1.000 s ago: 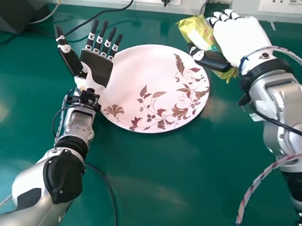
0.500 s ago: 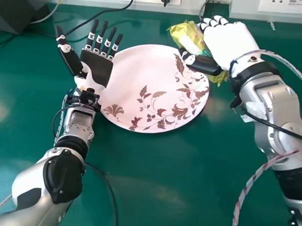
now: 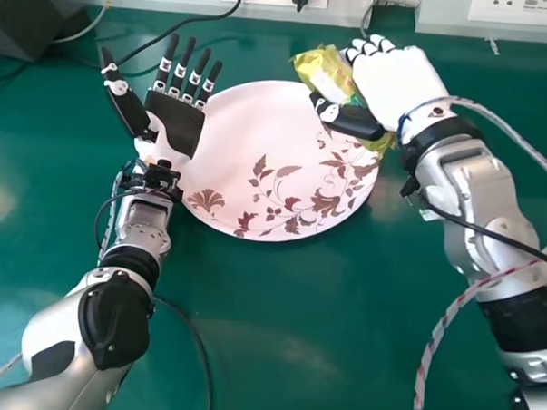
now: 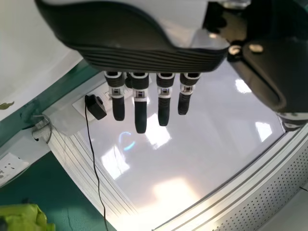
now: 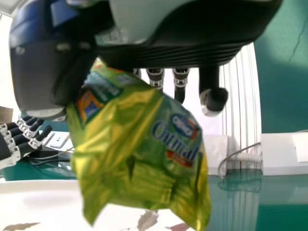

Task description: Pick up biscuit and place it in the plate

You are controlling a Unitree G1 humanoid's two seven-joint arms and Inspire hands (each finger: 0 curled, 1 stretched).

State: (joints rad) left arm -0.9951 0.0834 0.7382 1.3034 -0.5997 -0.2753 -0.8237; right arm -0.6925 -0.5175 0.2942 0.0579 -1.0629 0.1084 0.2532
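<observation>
Over the far right of the plate (image 3: 240, 140), the right hand (image 3: 398, 88) is pinching the packet (image 3: 327, 69) mid-transfer, with centring and lowering coming next.

The left hand (image 3: 174, 126) bars the left edge of the plate (image 3: 235, 149), whose near side lies open.

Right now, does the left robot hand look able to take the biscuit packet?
Probably not freely: the biscuit packet is held in the right robot hand, across the plate from the left robot hand.
</observation>
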